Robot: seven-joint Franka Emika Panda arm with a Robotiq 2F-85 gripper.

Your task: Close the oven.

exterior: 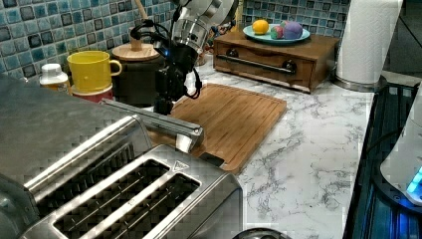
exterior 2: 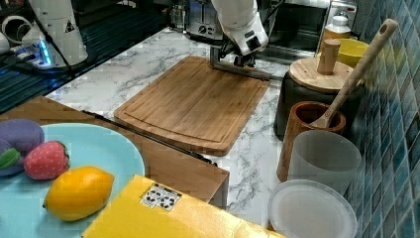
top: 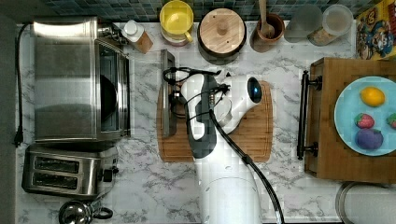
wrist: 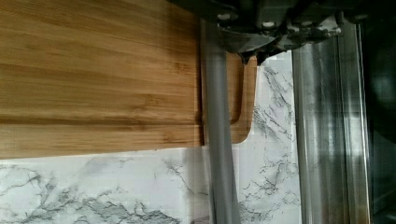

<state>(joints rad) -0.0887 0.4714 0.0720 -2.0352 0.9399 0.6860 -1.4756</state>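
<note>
A wooden cutting board (top: pixel 252 135) lies on the marble counter (top: pixel 154 186). Along the tiled wall stand a yellow mug (top: pixel 176 19), a dark pot with a wooden lid (top: pixel 222 31) and a wooden cup holding a spoon (top: pixel 267 31). A two-slot toaster (top: pixel 70 175) sits at the top view's lower left. A blue plate of toy fruit (top: pixel 348 116) rests on a wooden drawer box (top: pixel 327 158).

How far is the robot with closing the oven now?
Done: the gripper has reached the metal bar handle of the open glass drop door. In hand: it sits at that handle above the wooden cutting board. Left: swinging the door up against the boxy stainless-steel oven.
</note>
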